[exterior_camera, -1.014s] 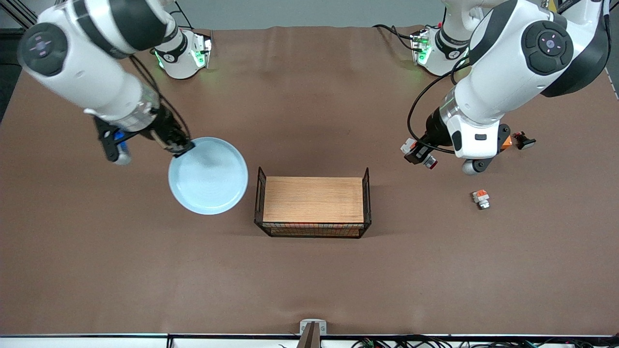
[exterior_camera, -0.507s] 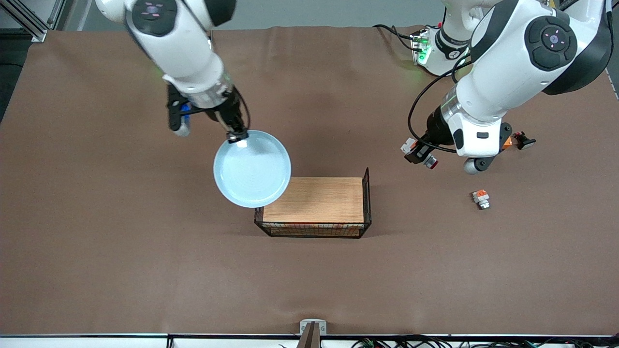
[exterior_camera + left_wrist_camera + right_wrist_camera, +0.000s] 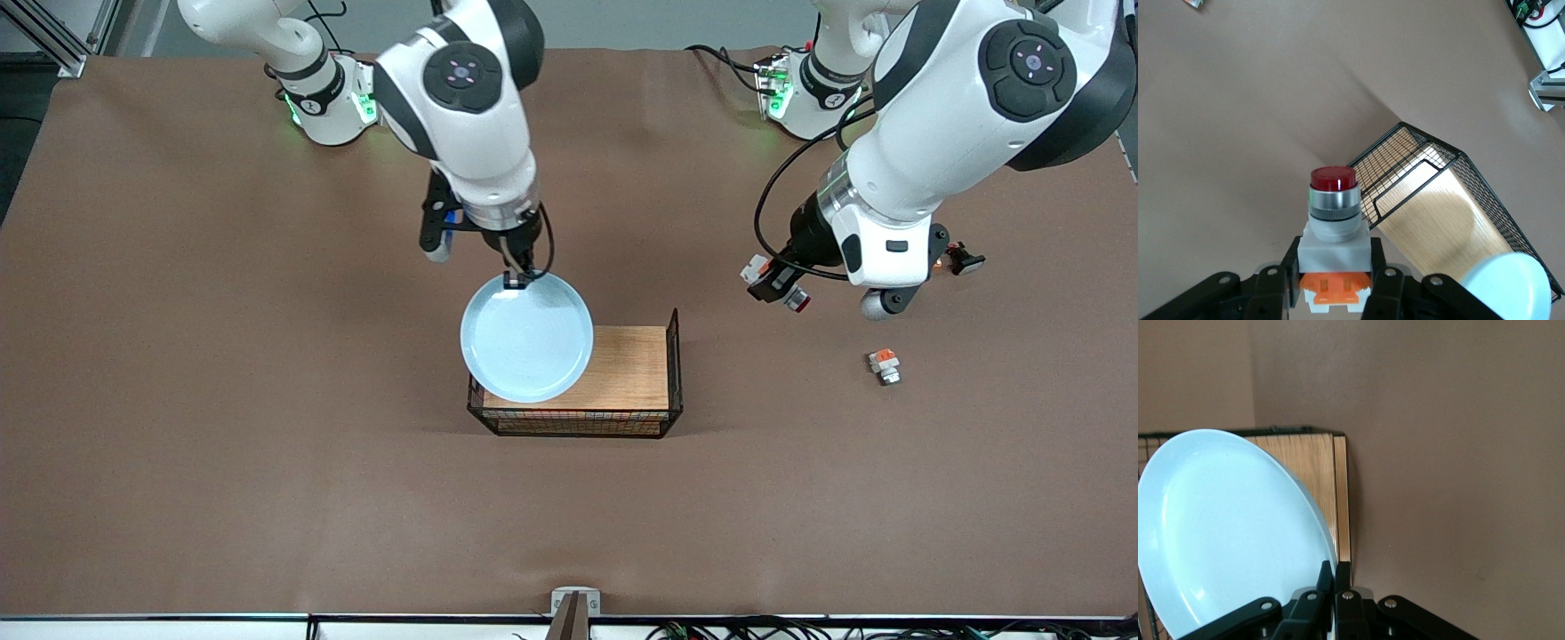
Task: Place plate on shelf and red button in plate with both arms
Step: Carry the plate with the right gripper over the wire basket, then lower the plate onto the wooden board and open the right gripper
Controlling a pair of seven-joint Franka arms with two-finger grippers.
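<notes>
**Plate over the rack, red button held aloft**

The table (image 3: 178, 427) was covered in brown; at its middle, a little toward the front-camera edge, stood a wire rack (image 3: 576, 418) with a wooden shelf (image 3: 631, 364); the right arm reached from its base at the top edge out over the middle, and the right gripper (image 3: 515, 280) had its jaws pinched tight on the rim of the plate (image 3: 526, 336); the plate hung tilted over the rack's end toward the right arm, covering part of the shelf; the left arm reached down from its own base, and the left gripper (image 3: 772, 283) was in the air over bare table between the rack and the left arm's end, jaws closed on the white-grey body of the red button (image 3: 1333, 220), red cap pointing away from the fingers; on the table toward the left arm's end lay a small silver-ended switch part (image 3: 885, 365), nearer the front camera than the gripper, and a dark part (image 3: 963, 259) beside the left wrist.
</notes>
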